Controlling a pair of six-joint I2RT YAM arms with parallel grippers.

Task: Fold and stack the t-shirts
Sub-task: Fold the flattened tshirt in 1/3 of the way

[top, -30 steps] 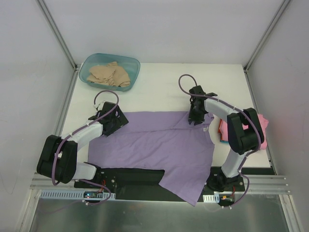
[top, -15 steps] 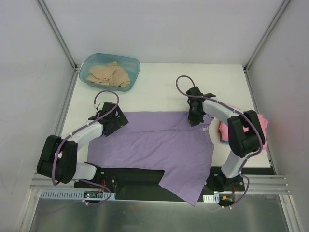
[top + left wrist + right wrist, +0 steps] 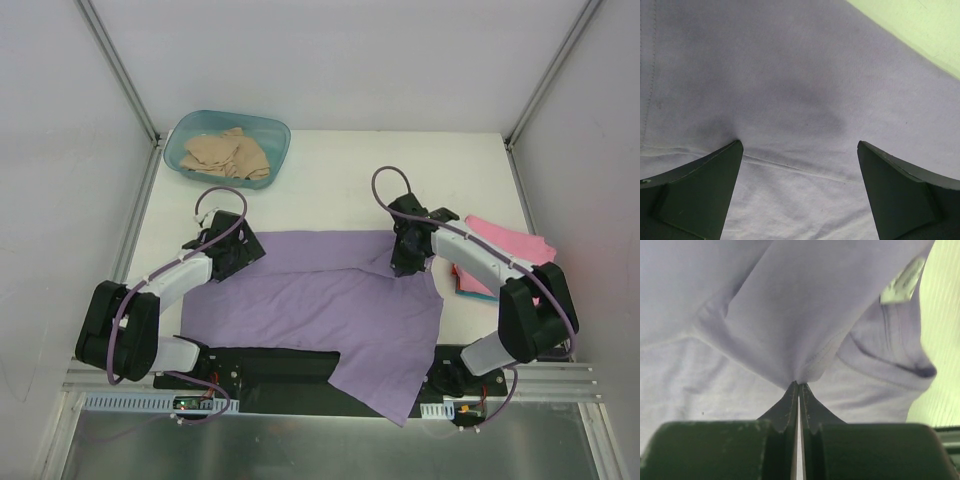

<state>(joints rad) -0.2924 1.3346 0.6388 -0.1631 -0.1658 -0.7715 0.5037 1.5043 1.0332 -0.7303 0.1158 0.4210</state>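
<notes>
Swung toward 3 o'clock, right tool (image 3: 405, 262) now clamped on purple shirt (image 3: 330, 300); pink shirt (image 3: 505, 243) uncovered. Left tool (image 3: 240, 252) apart. Fold starting.

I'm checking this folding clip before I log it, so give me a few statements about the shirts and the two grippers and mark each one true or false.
1. The right gripper is shut on the lavender shirt. True.
2. The left gripper is pinching a fold of cloth. False: its fingers stand wide apart over flat lavender cloth.
3. The tan shirt lies crumpled in the teal tub. True.
4. The pink shirt is spread flat under the left arm. False: it lies at the table's right side, by the right arm.
5. The lavender shirt hangs partly over the table's near edge. True.
</notes>
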